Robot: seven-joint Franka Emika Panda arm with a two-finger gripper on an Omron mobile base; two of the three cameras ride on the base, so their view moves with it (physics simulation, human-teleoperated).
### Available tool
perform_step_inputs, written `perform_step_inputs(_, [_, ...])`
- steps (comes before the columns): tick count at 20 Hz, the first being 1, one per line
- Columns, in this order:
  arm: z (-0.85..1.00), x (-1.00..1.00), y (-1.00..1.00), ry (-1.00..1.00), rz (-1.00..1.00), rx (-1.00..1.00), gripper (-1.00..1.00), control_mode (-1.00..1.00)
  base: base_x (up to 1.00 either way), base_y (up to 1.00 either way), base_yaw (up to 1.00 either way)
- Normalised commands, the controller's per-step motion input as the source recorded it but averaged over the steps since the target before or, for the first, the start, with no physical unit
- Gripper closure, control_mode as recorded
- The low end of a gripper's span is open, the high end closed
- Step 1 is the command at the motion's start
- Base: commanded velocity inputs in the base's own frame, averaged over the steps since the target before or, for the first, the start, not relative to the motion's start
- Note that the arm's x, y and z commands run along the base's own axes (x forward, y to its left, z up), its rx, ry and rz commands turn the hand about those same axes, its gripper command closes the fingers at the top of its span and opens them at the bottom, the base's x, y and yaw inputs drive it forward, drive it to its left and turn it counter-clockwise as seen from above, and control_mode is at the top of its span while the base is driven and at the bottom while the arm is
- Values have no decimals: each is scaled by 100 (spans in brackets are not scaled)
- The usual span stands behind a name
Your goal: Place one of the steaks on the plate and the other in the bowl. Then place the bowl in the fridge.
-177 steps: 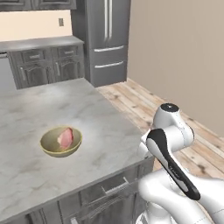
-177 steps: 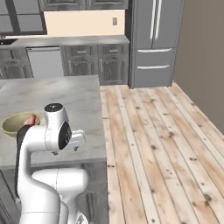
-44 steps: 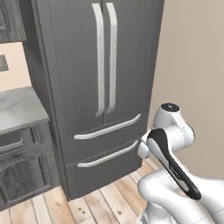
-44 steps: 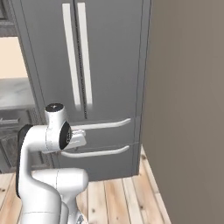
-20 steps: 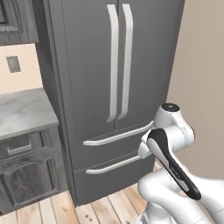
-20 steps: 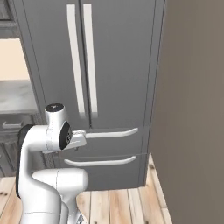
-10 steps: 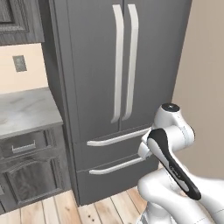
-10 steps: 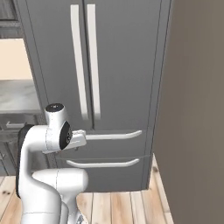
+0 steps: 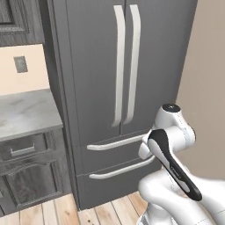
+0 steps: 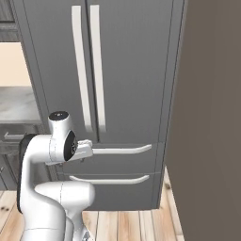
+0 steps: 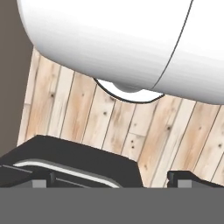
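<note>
The fridge (image 9: 127,88) stands right in front of me with both doors shut and both lower drawers shut. Since I left the island the whole picture has slid and the fridge has grown larger and more centred, so that's my base driving up to it, not the fridge moving; some seconds earlier I was at the island with the bowl holding a steak, and I carry nothing from there now. For the task I judge this as: get the fridge doors open first, then go back for the bowl. My claw (image 11: 109,177) points down at the wooden floor (image 11: 131,127) below the fridge, fingers spread as wide as they go, nothing between them. In the left base view I get the grey counter (image 9: 26,114) and cabinet drawers (image 9: 24,149) left of the fridge, plus a wall outlet (image 9: 19,64) above them. The right base view instead gives the tall dark side panel (image 10: 207,117) right of the fridge, and my folded arm low in front of the fridge drawers. The hand view adds just the floor planks under the claw.
</note>
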Motion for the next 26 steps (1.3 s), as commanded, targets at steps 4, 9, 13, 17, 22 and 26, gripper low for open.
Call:
perform_step_inputs(4, [0, 1, -8, -7, 0, 2, -100, -100, 7, -12, 2])
perform_step_inputs(9, [20, 0, 0, -29, 0, 3, -100, -100, 0, 0, 0])
perform_step_inputs(13, [48, 6, -3, -32, -3, 8, -100, -100, 0, 0, 0])
perform_step_inputs(17, [53, 19, -6, -23, -2, 10, -100, -100, 0, 0, 0])
perform_step_inputs(22, [53, 23, -12, -19, -1, 15, -100, -100, 0, 0, 0])
perform_step_inputs(26, [50, 38, -6, -15, -2, 13, -100, -100, 0, 0, 0])
